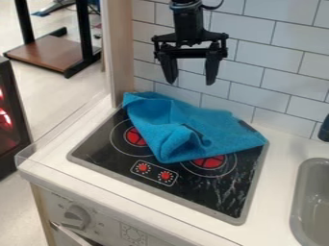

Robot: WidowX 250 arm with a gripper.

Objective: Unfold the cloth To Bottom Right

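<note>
Black 2-finger pincer (191,82) is spread wide, empty, w/ a big gap btwn its tips; hangs vert. above the cloth's back part, apart from it, in front of the tiled wall (283,72). Fingers are dark, matte, tapering to narrow ends, approx. parallel. Blue cloth (221,134) lies on the toy stovetop (193,192), across its back & middle, partly over both red burner discs. Fabric looks soft, matte, slightly fuzzy; crumpled, w/ a raised, bunched fold nr the middle & a dark crease beside it. One blunt corner points to the front btwn the burners, another reaches the stovetop's R edge, & the back-L part sits nr the wood post (120,48). Stovetop = glossy black panel, w/ whitish streaks front-R & a flat grey border; 2 red printed dials (154,172) in a rounded outline nr the front. Counter (279,139) is smooth & white; grey basin (315,197) w/ rounded corners at R. Wall = glossy white rect. tiles, grey grout. Lt-grey round oven knob (77,217) on the front panel below.
</note>
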